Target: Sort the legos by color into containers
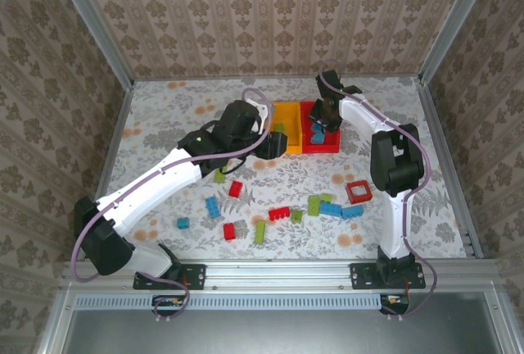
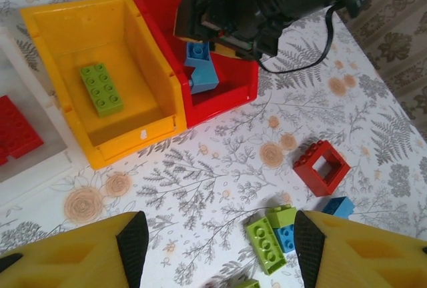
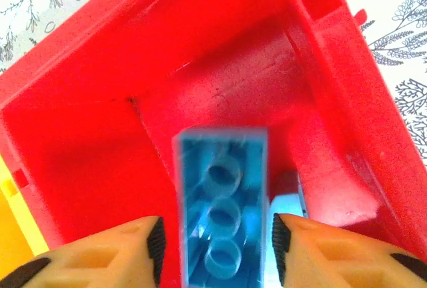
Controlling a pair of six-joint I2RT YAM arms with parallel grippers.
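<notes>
Right end effector (image 3: 217,241) is directly over the red bin (image 3: 87,168). The blue brick (image 3: 222,215) sits end-on between its fingers, hollow underside to the camera. Jaws look a touch wider than the brick: there's a sliver of red on its left side and the brick is blurred. I read that as let go, not pinched. Bin floor is straight below.

Left end effector (image 2: 220,241): jaws wide apart, nothing between them, hanging above the surface (image 2: 220,161).
- Ahead-left: yellow bin (image 2: 67,28) holding one green brick (image 2: 101,88).
- Further left: white bin (image 2: 27,175) with red bricks (image 2: 17,131).
- Near its right finger: red frame piece (image 2: 321,167) and a green and blue cluster (image 2: 265,245).

Handling, my guess: the bricks are light, rigid and glossy. They won't deform but may twist or skid if pinched off-centre. Grip across the two long flat sides at mid-length, studs up. For the frame piece, pinch one wall.

Views:
- Right wrist resolves the jaw-to-brick gap, which the top view is too coarse for.
- Left wrist gives the yellow and white bin contents, plus another blue piece (image 2: 203,78) lying in the red bin under the right end effector.
- Top view gives the full spread of loose bricks (image 1: 332,206) on the near side of both end effectors. Left wrist catches just the nearest few.
</notes>
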